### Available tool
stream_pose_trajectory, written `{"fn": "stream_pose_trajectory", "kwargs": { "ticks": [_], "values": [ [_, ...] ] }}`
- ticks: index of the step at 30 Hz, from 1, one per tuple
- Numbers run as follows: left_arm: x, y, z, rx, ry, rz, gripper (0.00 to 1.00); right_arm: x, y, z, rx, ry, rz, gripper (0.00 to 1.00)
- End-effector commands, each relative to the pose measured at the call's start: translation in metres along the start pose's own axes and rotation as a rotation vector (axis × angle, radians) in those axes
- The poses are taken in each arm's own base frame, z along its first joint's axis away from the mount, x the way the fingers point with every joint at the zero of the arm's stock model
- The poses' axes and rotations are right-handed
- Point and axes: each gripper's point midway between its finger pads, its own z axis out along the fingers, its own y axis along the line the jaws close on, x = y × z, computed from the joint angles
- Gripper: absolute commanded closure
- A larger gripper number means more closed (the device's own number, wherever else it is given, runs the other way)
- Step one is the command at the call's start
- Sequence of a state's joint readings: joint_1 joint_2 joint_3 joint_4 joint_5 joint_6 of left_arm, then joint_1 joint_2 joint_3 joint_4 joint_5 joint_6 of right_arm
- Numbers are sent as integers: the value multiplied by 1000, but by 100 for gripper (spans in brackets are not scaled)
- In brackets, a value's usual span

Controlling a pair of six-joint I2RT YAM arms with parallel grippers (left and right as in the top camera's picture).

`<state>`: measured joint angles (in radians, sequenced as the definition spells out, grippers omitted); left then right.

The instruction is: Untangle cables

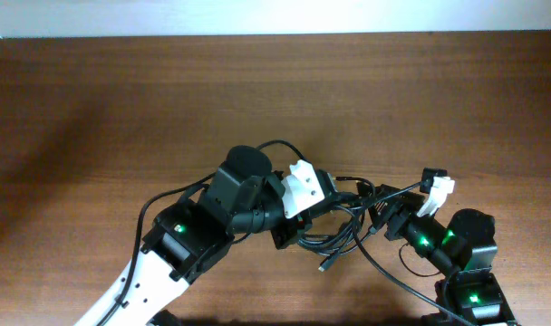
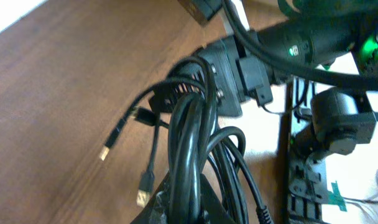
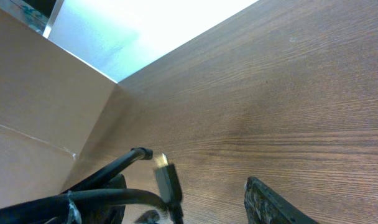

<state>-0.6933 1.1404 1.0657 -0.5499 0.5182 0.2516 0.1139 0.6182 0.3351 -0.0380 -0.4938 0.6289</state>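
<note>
A wooden table (image 1: 121,100) lies under the black cable bundle (image 1: 334,231). The left gripper (image 1: 294,234) is clamped on the bundle's left side. The right gripper (image 1: 384,217) meets its right edge, its grip unclear. A USB plug (image 1: 326,266) trails from its near edge.

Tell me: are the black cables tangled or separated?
Tangled: the black cables lie bunched in overlapping loops in the overhead view; the left wrist view shows several strands bundled together.

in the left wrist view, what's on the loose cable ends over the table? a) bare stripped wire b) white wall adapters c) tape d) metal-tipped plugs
D: two loose ends from the black cable bundle finish in small metal-tipped plugs, seen against the wooden table.
</note>
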Motion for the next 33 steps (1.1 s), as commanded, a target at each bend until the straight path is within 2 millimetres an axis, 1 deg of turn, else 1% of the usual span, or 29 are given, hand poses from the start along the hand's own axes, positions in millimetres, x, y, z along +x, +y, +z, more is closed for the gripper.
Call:
{"fn": "stream_pose_trajectory", "kwargs": {
  "ticks": [1,3,6,7,8,11,14,17,20,23,25,26,29,32,33],
  "values": [
    [-8,-9,-7,35,-28,24,100,-6,-1,-1,14,-23,-8,41],
    [-6,9,-7,-74,-7,26,100,-6,-1,-1,13,-22,-8,41],
    [-2,28,-10,-184,17,26,100,-4,3,-1,-5,-9,-9,40],
    [-4,35,-11,-222,14,31,100,-3,7,-1,-30,0,-31,40],
    [-6,35,-11,-224,4,35,100,-2,16,-2,-74,7,-78,40],
    [-13,37,-11,-230,-21,46,100,-5,34,-4,-164,6,-129,40],
    [-22,39,-12,-239,-57,63,100,-5,35,-4,-173,7,-133,40],
    [-33,41,-13,-251,-98,81,100,-3,45,-6,-223,14,-181,40],
    [-41,42,-15,-259,-130,95,100,-3,47,-7,-236,17,-185,40],
    [-42,43,-14,-259,-133,97,100,-3,49,-7,-245,16,-190,40],
    [-41,44,-11,-258,-128,95,100,-4,62,-11,-311,14,-222,40],
    [-40,46,-8,-257,-124,93,100,-5,65,-12,-327,13,-231,40],
    [-39,48,-3,-256,-119,90,100,-4,67,-12,-335,16,-234,40],
    [-40,48,-3,-257,-123,92,100,-3,78,-16,-397,17,-289,40],
    [-41,49,-3,-258,-126,94,100,-3,78,-16,-398,17,-289,40]
  ]
}}
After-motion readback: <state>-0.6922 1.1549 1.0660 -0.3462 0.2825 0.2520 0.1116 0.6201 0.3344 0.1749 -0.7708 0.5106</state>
